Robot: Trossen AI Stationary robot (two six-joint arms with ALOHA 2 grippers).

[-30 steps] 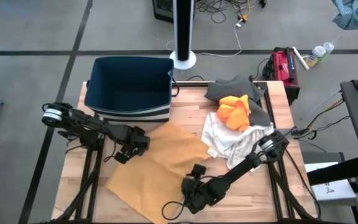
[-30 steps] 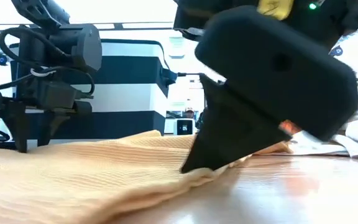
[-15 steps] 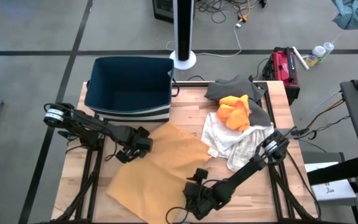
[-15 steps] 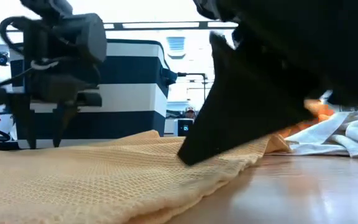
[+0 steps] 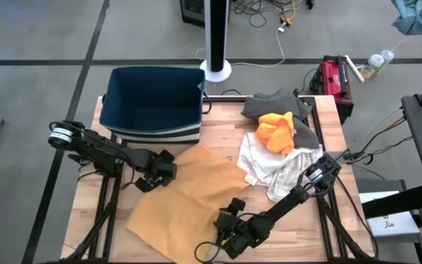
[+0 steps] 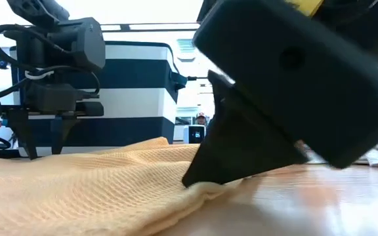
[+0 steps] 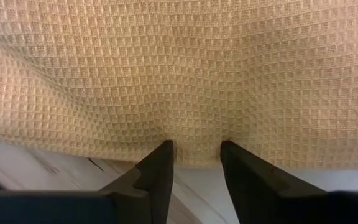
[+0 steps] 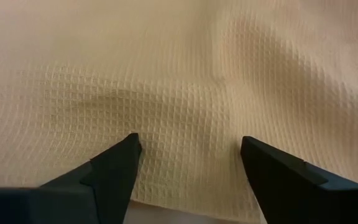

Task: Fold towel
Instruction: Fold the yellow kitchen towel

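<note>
Right gripper [image 5: 224, 233] slid back along the tan towel [image 5: 178, 198], both grippers' fingers parted.

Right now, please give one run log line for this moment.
towel: flat, unfolded | left hand: open at towel edge | right hand: open on towel | grasp: none yet
</note>
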